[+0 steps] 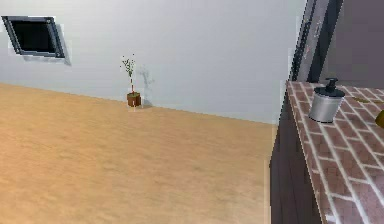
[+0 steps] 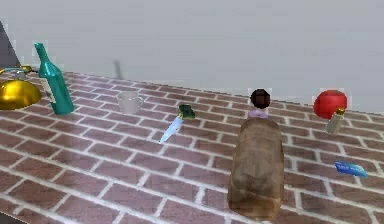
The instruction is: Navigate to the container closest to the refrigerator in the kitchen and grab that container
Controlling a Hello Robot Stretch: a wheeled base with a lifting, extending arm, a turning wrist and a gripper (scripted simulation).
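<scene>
Parked side-on to brick counter [image 2: 100, 170], likely for arm reach; pale cup [image 2: 128, 101] near teal bottle [image 2: 50, 80], bread loaf [image 2: 258, 168] nearer; claw state cannot tell

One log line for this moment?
place: brick counter | near: bread loaf | farther out: teal bottle, clear cup | ahead: grey dispenser, potted plant

Ahead, I see a potted plant [image 1: 132, 95] on the floor against the wall, with a desk [image 1: 345, 170] to its right carrying a dispenser [image 1: 327, 102]. In the arm side view, a bottle [image 2: 55, 80] stands on the desk at left, a cup [image 2: 129, 101] to its right, a knife [image 2: 171, 129] mid-desk and a loaf [image 2: 258, 170] nearer me.
</scene>
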